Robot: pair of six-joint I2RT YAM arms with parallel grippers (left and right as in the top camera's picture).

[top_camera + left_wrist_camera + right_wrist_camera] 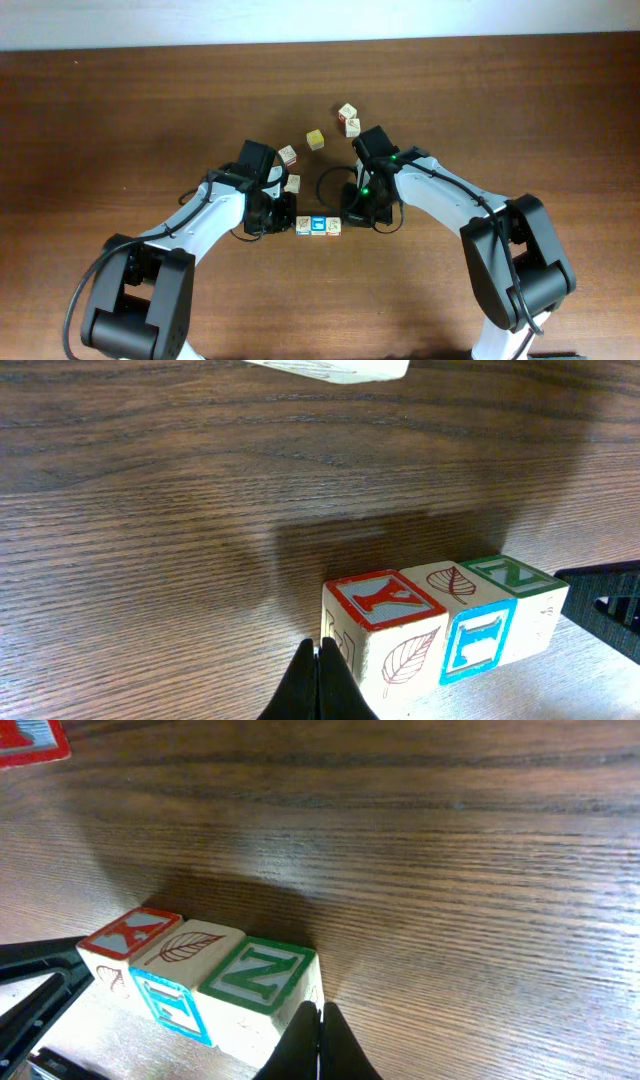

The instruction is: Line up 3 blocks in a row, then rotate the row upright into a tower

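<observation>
The left gripper [318, 678], pressed together, sits at 9 o'clock of the blocks [318, 227], a touching row of three. The right gripper [320, 1038], likewise closed, sits at 3 o'clock. Push opposite ends evenly to squeeze the row.

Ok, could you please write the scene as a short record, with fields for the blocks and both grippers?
row: three blocks side by side on the table
left end: red block, leaf on top
middle: blue block, letter on top
right end: green block, picture on top
left gripper: shut, empty, beside the red block
right gripper: shut, empty, beside the green block
loose blocks: five, farther back
</observation>
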